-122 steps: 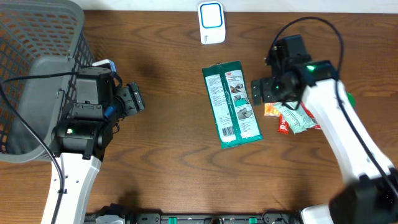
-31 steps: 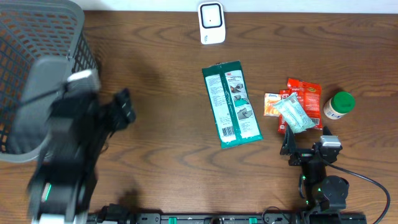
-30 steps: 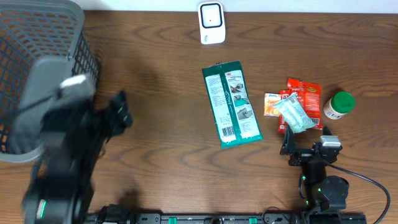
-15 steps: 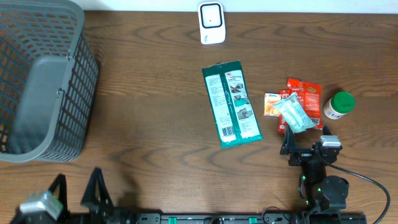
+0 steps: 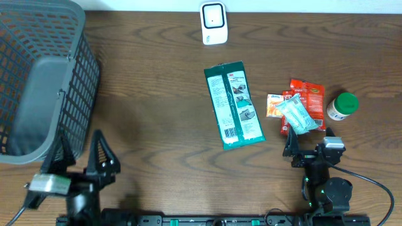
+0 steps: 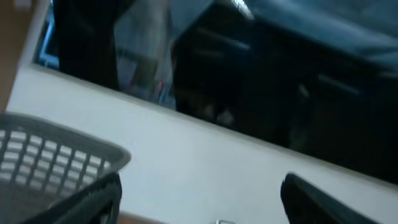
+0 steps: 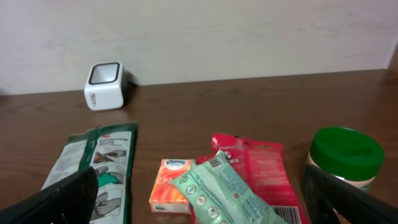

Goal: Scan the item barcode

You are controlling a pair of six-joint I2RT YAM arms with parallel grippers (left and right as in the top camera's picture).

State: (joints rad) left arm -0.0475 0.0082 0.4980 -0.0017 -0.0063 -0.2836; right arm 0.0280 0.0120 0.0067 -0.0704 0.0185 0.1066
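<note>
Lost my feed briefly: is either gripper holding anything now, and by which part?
Nothing is held: the left gripper and the right gripper both stand open and empty.

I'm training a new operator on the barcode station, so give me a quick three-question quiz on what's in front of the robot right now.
1. Fill in: the white scanner stands at the far edge of the table, and the grey basket sits at its ____ end.
2. True or false: the left gripper and the right gripper are both open and hold nothing.
3. The pale green pouch lies partly on top of: A. the scanner B. the red packet C. the basket

Key: 1. left; 2. true; 3. B
</note>
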